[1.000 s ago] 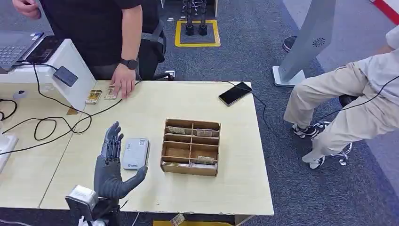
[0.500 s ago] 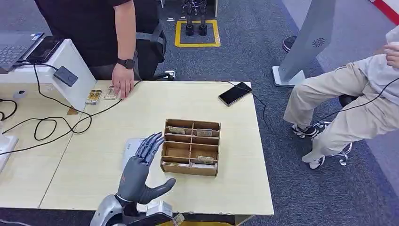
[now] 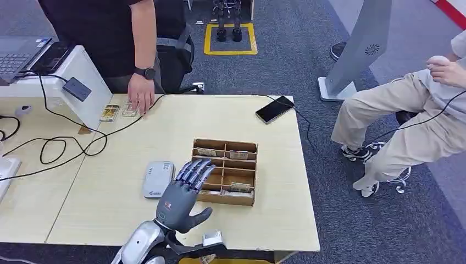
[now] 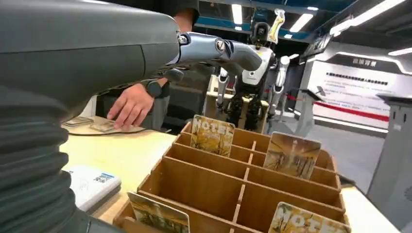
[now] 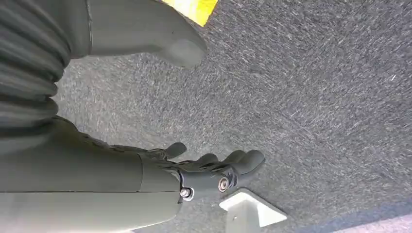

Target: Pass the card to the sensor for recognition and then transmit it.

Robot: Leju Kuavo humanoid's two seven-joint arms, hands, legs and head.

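Our left hand (image 3: 184,193) hovers released, fingers spread, over the wooden card box (image 3: 248,198), because we judge a card (image 4: 212,135) comes next.

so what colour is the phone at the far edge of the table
Black phone, with a dark cable attached; the head view shows it best.
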